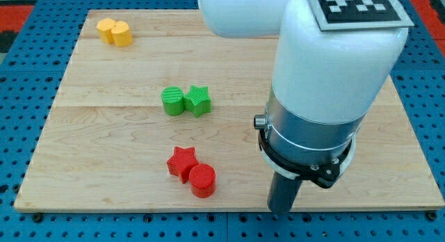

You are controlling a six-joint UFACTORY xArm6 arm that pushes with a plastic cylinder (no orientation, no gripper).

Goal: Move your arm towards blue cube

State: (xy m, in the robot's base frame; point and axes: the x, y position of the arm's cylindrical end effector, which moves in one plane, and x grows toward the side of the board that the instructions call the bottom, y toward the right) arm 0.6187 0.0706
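Observation:
No blue cube shows anywhere in the camera view; the arm's white body (327, 75) hides much of the board's right side. My tip (280, 210) rests on the wooden board (104, 144) near its bottom edge, right of centre. It stands apart from all visible blocks; the nearest is the red cylinder (203, 180), to the tip's left.
A red star (182, 162) touches the red cylinder at the bottom centre. A green cylinder (173, 101) and a green star (198, 99) sit together mid-board. A yellow block (106, 28) and a yellow heart (122, 34) sit at the top left.

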